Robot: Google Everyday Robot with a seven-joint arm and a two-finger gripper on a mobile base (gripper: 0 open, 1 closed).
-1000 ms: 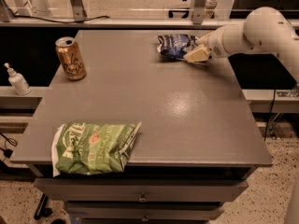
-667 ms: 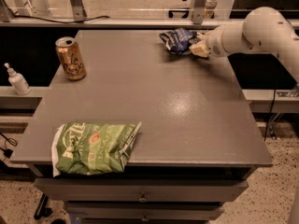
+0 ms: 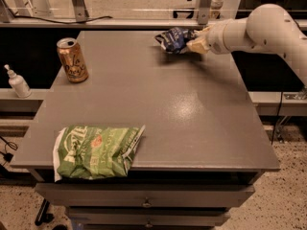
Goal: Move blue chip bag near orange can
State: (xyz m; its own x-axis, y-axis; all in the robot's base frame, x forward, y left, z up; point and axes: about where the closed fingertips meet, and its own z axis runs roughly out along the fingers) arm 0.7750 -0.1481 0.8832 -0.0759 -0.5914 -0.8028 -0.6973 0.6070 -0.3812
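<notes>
The blue chip bag (image 3: 172, 39) is small, crumpled and dark blue with white lettering. It hangs lifted a little above the far right part of the grey table (image 3: 192, 114). My gripper (image 3: 194, 43) comes in from the right on a white arm and is shut on the bag's right end. The orange can (image 3: 72, 60) stands upright near the table's far left edge, well to the left of the bag.
A larger green chip bag (image 3: 96, 150) lies at the table's front left edge. A small white pump bottle (image 3: 18, 82) stands on a lower shelf left of the table. Metal frame legs (image 3: 79, 3) stand behind the table.
The gripper has lifted the blue chip bag off the table and carried it a little to the left. The can and the green bag have not moved.
</notes>
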